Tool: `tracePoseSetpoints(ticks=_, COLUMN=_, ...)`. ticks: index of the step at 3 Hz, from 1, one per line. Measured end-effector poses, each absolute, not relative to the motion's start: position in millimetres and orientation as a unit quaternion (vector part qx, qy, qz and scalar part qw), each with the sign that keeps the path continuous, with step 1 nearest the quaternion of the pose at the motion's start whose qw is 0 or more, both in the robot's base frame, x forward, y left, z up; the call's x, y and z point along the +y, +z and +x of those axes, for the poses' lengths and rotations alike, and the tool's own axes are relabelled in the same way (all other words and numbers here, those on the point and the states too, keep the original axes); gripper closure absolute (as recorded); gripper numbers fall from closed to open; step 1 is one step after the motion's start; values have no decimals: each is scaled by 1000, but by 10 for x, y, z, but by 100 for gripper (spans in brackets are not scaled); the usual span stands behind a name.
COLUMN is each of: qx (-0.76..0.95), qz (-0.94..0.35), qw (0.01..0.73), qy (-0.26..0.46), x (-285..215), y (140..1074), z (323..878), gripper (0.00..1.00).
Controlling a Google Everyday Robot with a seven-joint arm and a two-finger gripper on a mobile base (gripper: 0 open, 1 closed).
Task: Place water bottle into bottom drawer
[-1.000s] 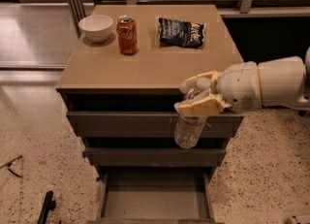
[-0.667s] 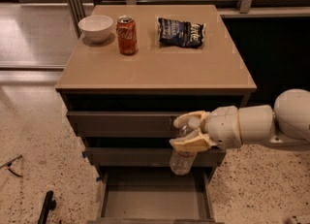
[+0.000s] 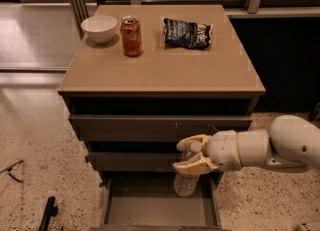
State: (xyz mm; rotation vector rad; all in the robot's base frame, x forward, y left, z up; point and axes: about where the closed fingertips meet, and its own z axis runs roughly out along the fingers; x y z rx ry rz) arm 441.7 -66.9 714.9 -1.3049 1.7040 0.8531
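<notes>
Bottle: your bottle is clear ribbed plastic with its white cap on top. It stands upright over the right rear of the open drawer. You cannot tell whether its base touches the floor.
Gripper: your gripper pinches the bottle's top between two tan fingers, just in front of the cabinet.
Drawer: lowest one, pulled out, with a flat grey floor.
Arm: your white arm reaches in from the right.
Cabinet top: you see a bowl, a can just beside it, and a chip bag further right.
</notes>
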Motion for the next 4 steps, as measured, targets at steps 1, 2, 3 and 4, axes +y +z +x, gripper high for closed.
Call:
tracePoseSetpoints(ticks=1, qx=667, qz=-529, qw=408, qy=330, x=-652, y=7037, z=4404, gripper=100)
tracePoseSetpoints(ticks=2, qx=646, qz=-557, qw=419, qy=310, x=-622, y=6459, z=4506, gripper=100)
tracePoseSetpoints(ticks=3, qx=632, qz=-567, qw=420, qy=322, x=-548, y=5622, z=4588, gripper=100)
tracePoseSetpoints(ticks=4, qx=638, qz=-560, qw=396, qy=350, x=-473, y=4811, z=4499, gripper=100)
